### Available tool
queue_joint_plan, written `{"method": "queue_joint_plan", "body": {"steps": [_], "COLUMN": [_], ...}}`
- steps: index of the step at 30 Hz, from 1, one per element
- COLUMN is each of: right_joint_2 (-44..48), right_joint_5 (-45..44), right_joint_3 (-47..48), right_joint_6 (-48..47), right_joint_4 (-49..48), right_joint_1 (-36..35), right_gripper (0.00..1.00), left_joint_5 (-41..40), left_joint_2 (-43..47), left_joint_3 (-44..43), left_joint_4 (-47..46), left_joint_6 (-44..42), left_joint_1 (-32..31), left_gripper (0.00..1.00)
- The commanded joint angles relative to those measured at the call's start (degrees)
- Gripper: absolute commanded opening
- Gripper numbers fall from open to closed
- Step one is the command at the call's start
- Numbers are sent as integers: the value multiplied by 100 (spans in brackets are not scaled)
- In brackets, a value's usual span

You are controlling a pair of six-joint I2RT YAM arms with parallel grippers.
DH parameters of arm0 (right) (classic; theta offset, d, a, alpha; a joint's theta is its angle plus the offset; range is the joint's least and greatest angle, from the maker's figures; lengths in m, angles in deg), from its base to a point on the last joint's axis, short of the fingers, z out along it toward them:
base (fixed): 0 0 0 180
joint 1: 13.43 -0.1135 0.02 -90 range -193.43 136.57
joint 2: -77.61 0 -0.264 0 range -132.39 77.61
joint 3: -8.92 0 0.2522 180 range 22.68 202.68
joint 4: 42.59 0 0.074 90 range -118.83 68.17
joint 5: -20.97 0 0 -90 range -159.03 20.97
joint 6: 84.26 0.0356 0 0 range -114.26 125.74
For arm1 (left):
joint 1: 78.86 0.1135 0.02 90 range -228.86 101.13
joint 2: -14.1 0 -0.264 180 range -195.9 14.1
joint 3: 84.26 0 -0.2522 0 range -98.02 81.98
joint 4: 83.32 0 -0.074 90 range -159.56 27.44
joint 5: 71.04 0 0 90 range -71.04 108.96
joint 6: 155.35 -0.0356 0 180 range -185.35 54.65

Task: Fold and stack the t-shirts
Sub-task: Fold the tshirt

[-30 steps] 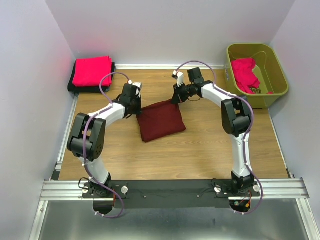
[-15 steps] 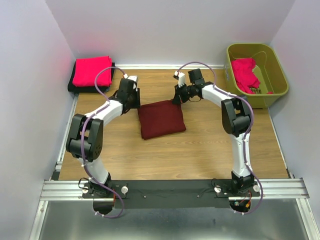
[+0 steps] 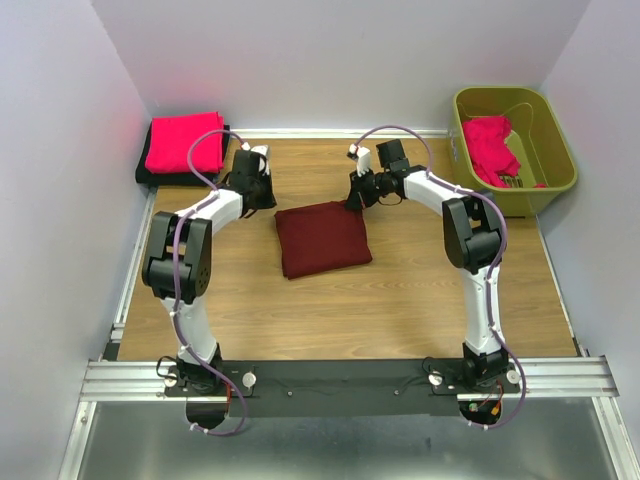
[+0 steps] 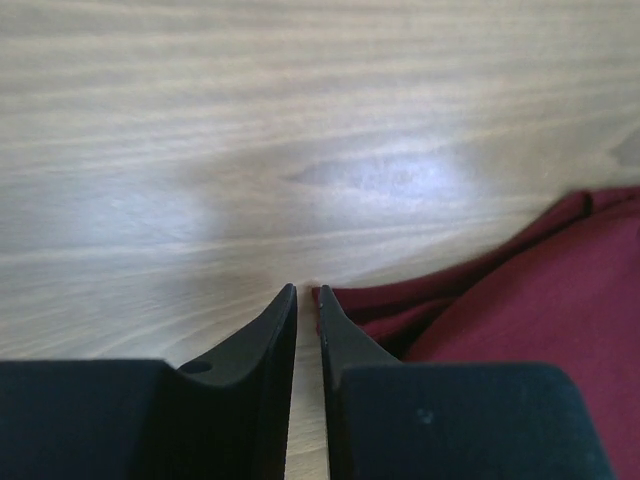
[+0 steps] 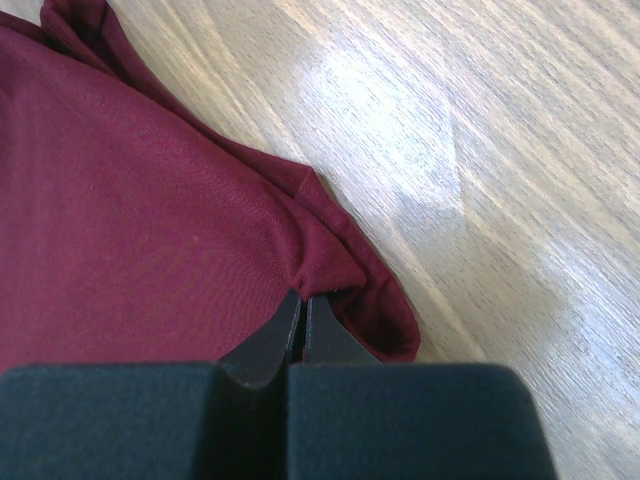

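Maroon t-shirt [image 3: 322,238] lies folded mid tabletop [image 3: 400,300]. R gripper [image 5: 303,300] pinched tight on its far-right corner. L gripper [image 4: 306,295] just off its far-left corner, jaws barely apart, holding nothing. Pink t-shirt [image 3: 183,142] atop black t-shirt [image 3: 150,176], well left of it.

Pale lavender walls [image 3: 350,60] enclose a wood-grain table [image 3: 400,300] with a metal rail [image 3: 350,375] along its near edge.
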Motion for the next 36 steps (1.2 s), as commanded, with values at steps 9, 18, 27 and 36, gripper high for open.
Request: {"method": "queue_joint_plan", "body": {"steps": [9,18,27,36], "right_joint_2": [64,-41,46,643], "right_joint_5": [-25,-17,-148,-403], "right_joint_3": [-25,98,134,-121], "right_joint_6": [53,176,229,291], "right_joint_4": [-52,-43,-43,-52], "right_joint_1": [39,39,39,39], "right_gripper": [1,1,1,1], "left_joint_5": [696,749,863,872], "left_joint_2": [-304,-603,-946,-955], "left_joint_3": [-59,29,55,99], "left_joint_4": [-41,-59,-15,20], "left_joint_6": [-109,6,225,296], "left_joint_1": [-144,-170,-179,-179], "left_gripper": [22,20,11,0]}}
